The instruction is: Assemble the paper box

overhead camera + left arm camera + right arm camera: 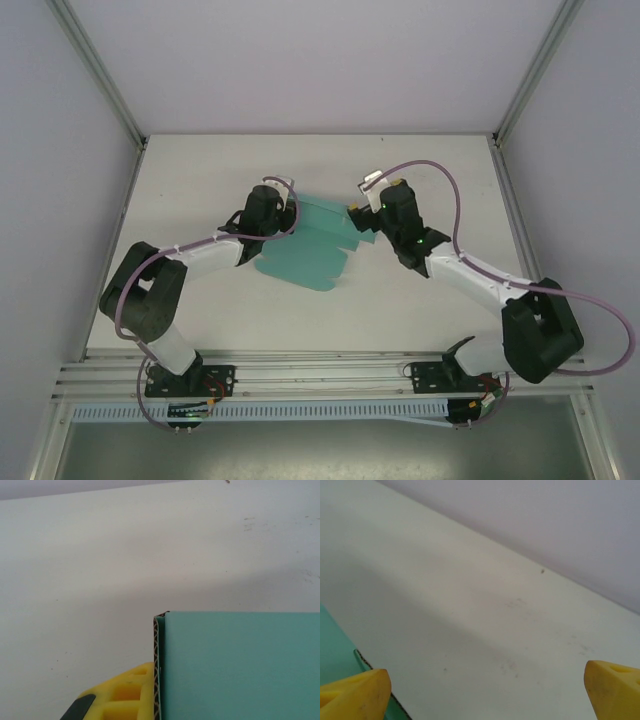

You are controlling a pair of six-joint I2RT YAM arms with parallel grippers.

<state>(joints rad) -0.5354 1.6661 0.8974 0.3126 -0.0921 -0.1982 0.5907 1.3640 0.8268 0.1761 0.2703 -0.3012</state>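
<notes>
The paper box (305, 250) is a teal-green die-cut sheet lying partly folded on the white table between the two arms. My left gripper (288, 213) is at its far left corner. In the left wrist view one yellow finger (131, 694) presses against the corrugated edge of an upright teal panel (240, 665), which hides the other finger. My right gripper (361, 214) is at the sheet's far right tab. In the right wrist view its fingers (355, 696) stand wide apart with bare table between them, and a teal corner (335, 652) shows beside the left finger.
The white table (200, 300) has grey walls on the left, right and back. An aluminium rail (320, 378) runs along the near edge by the arm bases. Pink cables loop over both arms.
</notes>
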